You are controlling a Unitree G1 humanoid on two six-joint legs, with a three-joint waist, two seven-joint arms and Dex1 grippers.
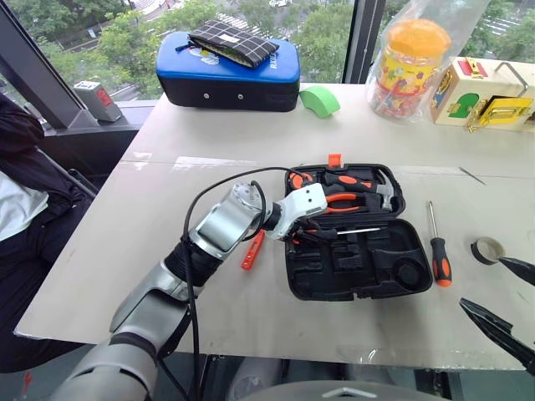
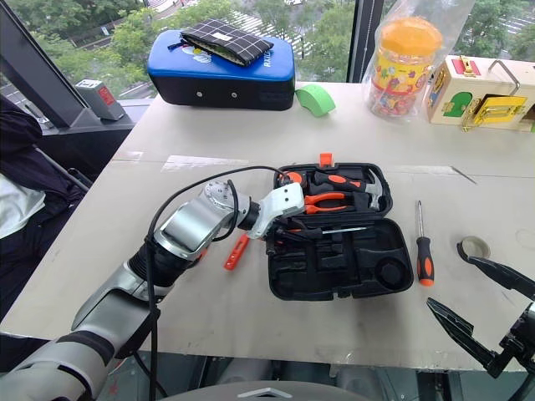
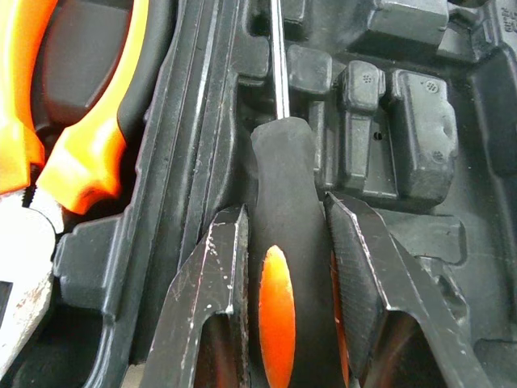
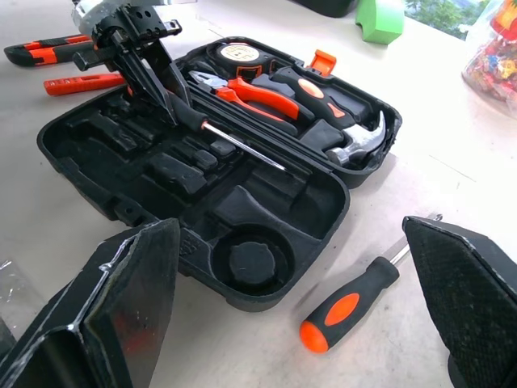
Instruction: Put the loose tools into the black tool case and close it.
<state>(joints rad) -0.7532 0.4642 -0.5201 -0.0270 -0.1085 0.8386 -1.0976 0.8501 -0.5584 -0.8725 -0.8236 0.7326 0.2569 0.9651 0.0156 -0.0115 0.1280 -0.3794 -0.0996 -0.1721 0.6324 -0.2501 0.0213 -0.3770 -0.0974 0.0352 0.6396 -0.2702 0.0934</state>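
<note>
The black tool case (image 1: 368,280) lies open at mid-table, its lid half holding pliers (image 1: 343,200) and a hammer. My left gripper (image 1: 303,227) is shut on the handle of a black-and-orange screwdriver (image 3: 284,242), whose shaft (image 4: 242,145) lies across the case's recesses. A second screwdriver (image 1: 440,255) rests on the table right of the case. The small orange tester screwdriver (image 1: 252,251) lies left of the case beside my left arm, and the utility knife (image 4: 36,51) lies beyond it. At the table's right front edge my right gripper (image 1: 506,296) stands wide open and empty.
A blue padded case (image 1: 227,71) with a checked pouch sits at the back. A green arch-shaped block (image 1: 320,100), a toy jar (image 1: 410,58) and a wooden toy box (image 1: 485,92) line the far side. A grey tape roll (image 1: 487,249) lies near my right gripper. A person (image 1: 17,192) sits at the left.
</note>
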